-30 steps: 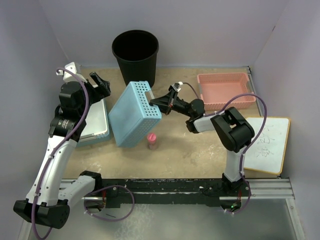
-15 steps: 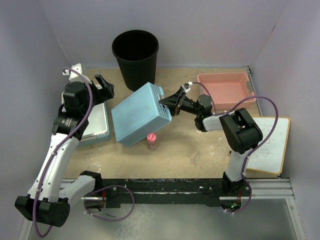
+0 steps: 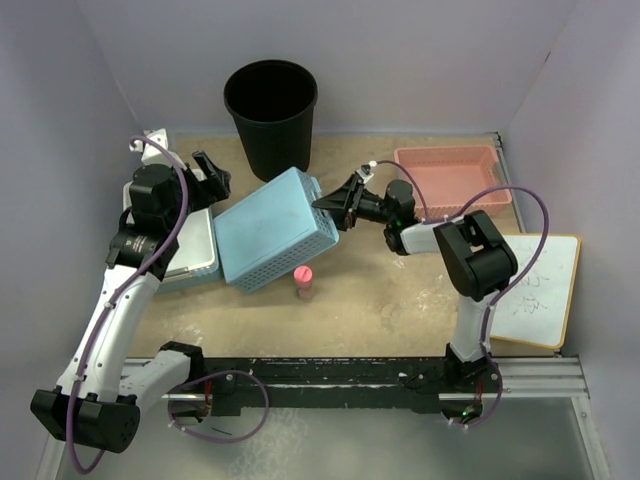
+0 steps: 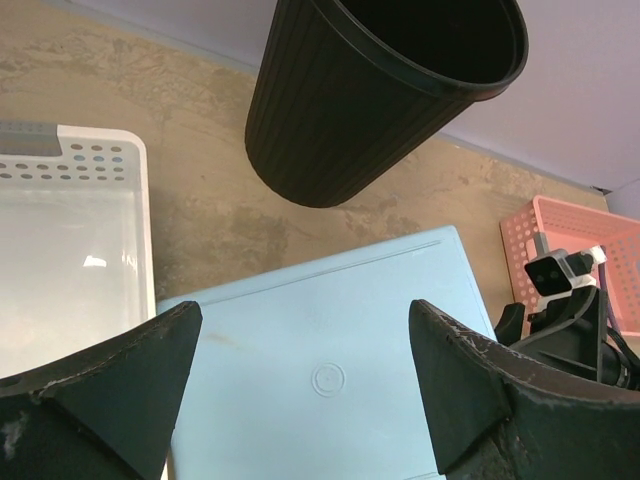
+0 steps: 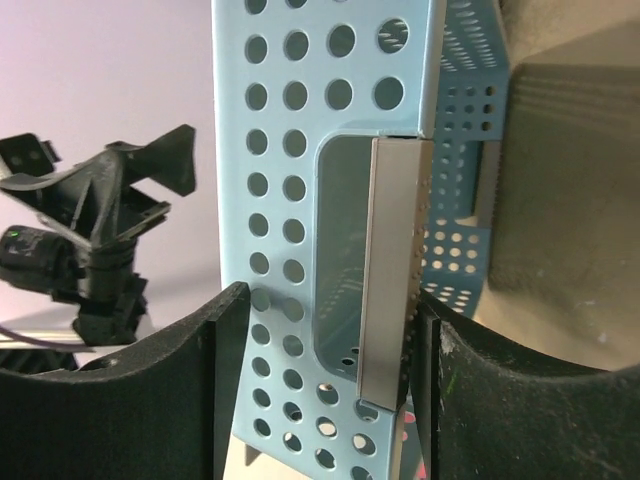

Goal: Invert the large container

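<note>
Blue basket [image 3: 270, 232] now flatter, bottom-up, being released by right hand [image 3: 333, 205]; left hand [image 3: 212, 172] spread; large container [image 3: 275, 140] upright.

Overturned blue basket [image 3: 272, 230] close before black bin [image 3: 271, 110]; bare table [image 3: 335, 148] rightward.

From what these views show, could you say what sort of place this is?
Probably a robot test cell: plain walls box in a worn tabletop holding a black bin and pink basket.
</note>
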{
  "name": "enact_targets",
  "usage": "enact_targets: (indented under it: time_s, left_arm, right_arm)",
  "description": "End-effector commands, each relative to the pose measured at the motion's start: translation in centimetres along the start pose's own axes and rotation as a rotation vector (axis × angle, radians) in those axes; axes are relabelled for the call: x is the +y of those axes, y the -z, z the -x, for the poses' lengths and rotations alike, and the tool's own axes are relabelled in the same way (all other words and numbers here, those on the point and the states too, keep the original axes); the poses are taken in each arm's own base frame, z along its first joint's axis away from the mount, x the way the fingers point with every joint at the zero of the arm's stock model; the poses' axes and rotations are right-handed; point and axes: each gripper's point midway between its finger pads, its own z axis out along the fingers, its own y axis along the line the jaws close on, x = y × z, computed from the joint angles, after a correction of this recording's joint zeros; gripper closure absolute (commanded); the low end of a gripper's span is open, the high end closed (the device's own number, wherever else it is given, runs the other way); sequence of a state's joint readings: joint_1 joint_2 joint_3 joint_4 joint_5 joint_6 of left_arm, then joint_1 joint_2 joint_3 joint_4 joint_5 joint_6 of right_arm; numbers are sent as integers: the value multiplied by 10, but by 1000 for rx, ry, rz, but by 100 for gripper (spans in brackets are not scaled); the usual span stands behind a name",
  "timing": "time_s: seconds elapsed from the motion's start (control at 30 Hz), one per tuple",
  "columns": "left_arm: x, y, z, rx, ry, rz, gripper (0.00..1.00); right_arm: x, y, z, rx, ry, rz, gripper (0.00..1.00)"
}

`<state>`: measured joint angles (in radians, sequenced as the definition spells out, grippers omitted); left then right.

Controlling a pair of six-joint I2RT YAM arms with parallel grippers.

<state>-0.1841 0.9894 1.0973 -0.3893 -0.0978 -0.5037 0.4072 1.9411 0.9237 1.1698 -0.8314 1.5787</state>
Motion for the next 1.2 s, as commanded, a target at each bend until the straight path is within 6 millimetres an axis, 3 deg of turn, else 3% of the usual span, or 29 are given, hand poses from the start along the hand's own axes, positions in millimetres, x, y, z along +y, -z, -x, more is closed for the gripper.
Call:
enact_targets:
  time_s: [0.0,0.13,0.27,0.47,0.57,0.7,0.83,1.03,1.17]
  left_arm:
    - [-4,0,6,-18,-23,-27,18]
    - [-5,0,2,-1,-30,-37,18]
    - [-7,-1,-2,15,-30,-51,18]
    - [-14,-5,-10,53,-31,-89,18]
    - [-13,-7,-14,65,-41,-95,18]
    - [0,-10,-20,83,-87,-38,18]
    - [7,-13,-25,98,-105,-10,18]
    - [3,-18,-32,107,-63,-31,18]
    - [7,-19,-39,119,-67,-22,18]
  right_arm:
    - [5,-3,2,29,148,-40,35]
    - [-20,1,10,26,220,-244,28]
    - [-49,18,38,-7,430,-577,19]
    - [-46,56,74,-66,613,-888,14]
    - [-34,85,97,-141,740,-1050,14]
    - [-26,147,129,-230,893,-1393,14]
    - [-30,184,138,-255,954,-1592,13]
    - [-48,195,156,-258,955,-1621,8]
    - [-66,178,171,-211,937,-1581,10]
